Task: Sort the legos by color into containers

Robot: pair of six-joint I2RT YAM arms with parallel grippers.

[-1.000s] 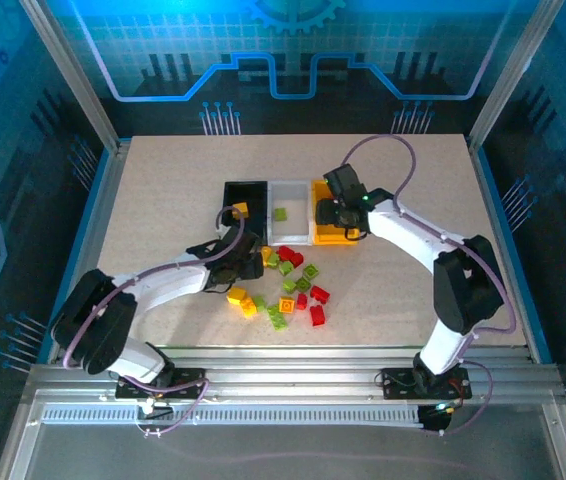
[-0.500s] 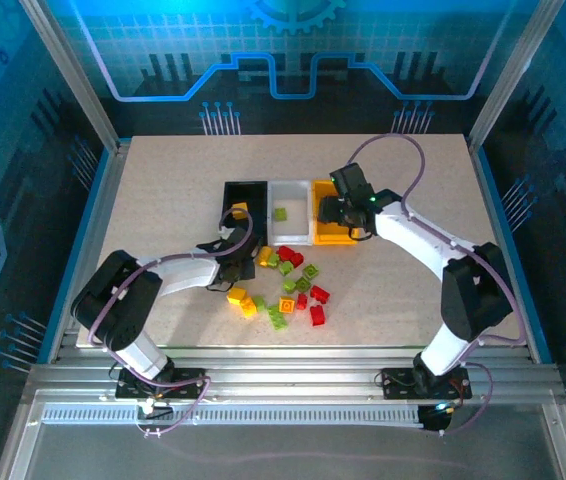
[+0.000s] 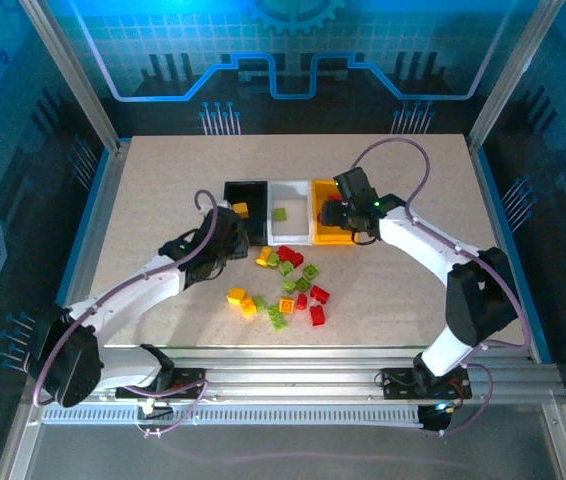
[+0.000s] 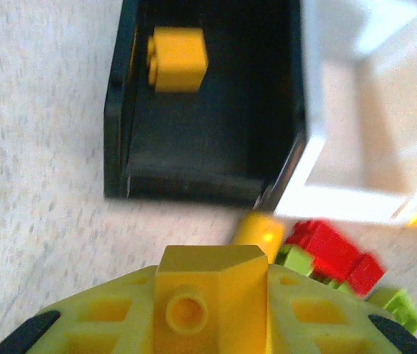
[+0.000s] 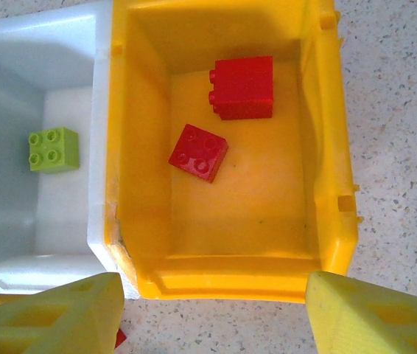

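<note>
My left gripper (image 4: 210, 299) is shut on a yellow lego (image 4: 207, 274), just before the near wall of the black container (image 4: 194, 181). One yellow lego (image 4: 178, 59) lies inside that container. From above, the left gripper (image 3: 229, 238) sits at the black container's (image 3: 246, 187) near left corner. My right gripper (image 5: 212, 318) hangs open and empty over the near wall of the yellow container (image 5: 230, 262), which holds two red legos (image 5: 243, 87). A green lego (image 5: 54, 149) lies in the white container (image 5: 39, 44). Loose red, green and yellow legos (image 3: 288, 285) lie scattered in front of the containers.
The three containers stand side by side mid-table, black, white (image 3: 290, 184), yellow (image 3: 329, 238). A yellow lego (image 4: 261, 233) and red legos (image 4: 331, 252) lie close to the black and white containers' near corner. Bare tabletop (image 3: 163, 190) lies left of the containers.
The left gripper has closed on a yellow lego at the pile's edge and swung left and back toward the black container. The right gripper has stayed over the yellow container.
</note>
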